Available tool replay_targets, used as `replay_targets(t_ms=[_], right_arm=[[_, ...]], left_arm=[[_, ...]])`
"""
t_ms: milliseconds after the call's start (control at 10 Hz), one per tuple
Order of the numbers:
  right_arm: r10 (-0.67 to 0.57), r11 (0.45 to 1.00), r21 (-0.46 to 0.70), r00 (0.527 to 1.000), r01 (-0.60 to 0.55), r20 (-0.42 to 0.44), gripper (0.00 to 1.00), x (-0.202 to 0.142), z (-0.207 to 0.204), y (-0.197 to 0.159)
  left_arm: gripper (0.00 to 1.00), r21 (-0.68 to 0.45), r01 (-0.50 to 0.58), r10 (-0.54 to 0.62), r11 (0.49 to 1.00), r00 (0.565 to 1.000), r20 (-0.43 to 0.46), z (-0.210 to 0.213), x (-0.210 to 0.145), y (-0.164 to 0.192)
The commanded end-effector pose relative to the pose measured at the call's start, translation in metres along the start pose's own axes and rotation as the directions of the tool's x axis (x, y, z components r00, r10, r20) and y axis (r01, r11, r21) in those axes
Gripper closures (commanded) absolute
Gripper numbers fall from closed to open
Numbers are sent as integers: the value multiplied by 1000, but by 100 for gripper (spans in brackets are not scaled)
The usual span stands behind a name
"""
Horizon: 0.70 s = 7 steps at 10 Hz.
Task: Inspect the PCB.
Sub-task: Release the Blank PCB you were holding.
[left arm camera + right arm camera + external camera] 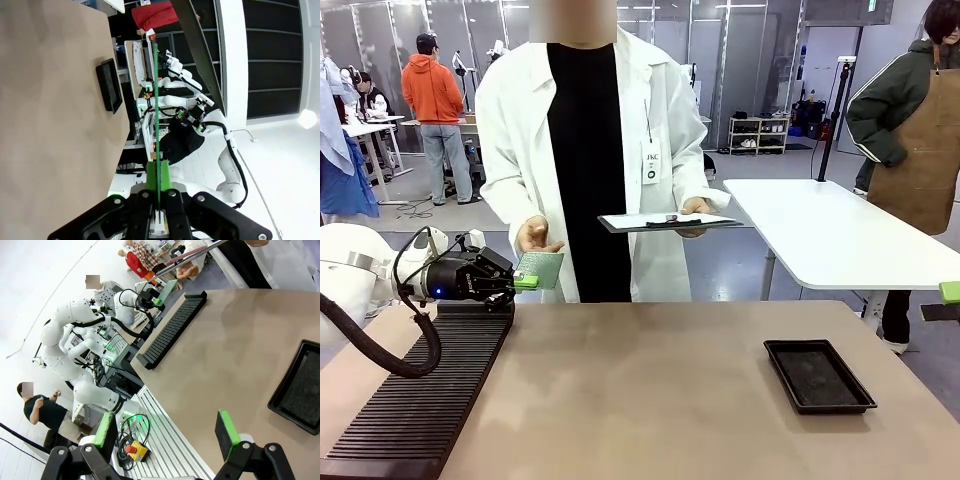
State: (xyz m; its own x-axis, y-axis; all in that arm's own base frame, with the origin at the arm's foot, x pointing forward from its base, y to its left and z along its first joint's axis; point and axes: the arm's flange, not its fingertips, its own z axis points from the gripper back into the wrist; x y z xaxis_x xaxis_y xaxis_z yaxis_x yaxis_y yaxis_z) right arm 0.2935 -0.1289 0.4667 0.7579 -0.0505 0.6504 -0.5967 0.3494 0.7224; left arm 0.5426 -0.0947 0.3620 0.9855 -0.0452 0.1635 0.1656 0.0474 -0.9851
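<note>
Front view: left gripper point(525, 281) clamped on the PCB point(542, 268), board's face showing, a person's hand point(535, 236) just beyond it. Left wrist view: same board edge-on, a thin green line between the pads point(151, 176). Right wrist view: right gripper point(166, 432) gaping; tan table point(240, 355) ahead, black tray point(299, 387) to its right.

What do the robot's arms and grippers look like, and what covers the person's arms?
The left arm is white and rounded, with a thick black cable looping beside it. The left gripper is black and angular, with a small blue light. The right gripper is black with two bright green pads. The person wears long white coat sleeves.
</note>
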Motion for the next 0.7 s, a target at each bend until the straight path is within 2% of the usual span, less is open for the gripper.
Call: replay_targets(t_ms=[0, 600], right_arm=[[18, 1000, 5, 1000, -19, 8, 0, 2, 0, -1], [18, 1000, 5, 1000, -19, 8, 0, 2, 0, -1]], left_arm=[[97, 10, 1, -1, 1000, 1000, 3, -1, 0, 0], [97, 10, 1, -1, 1000, 1000, 3, -1, 0, 0]])
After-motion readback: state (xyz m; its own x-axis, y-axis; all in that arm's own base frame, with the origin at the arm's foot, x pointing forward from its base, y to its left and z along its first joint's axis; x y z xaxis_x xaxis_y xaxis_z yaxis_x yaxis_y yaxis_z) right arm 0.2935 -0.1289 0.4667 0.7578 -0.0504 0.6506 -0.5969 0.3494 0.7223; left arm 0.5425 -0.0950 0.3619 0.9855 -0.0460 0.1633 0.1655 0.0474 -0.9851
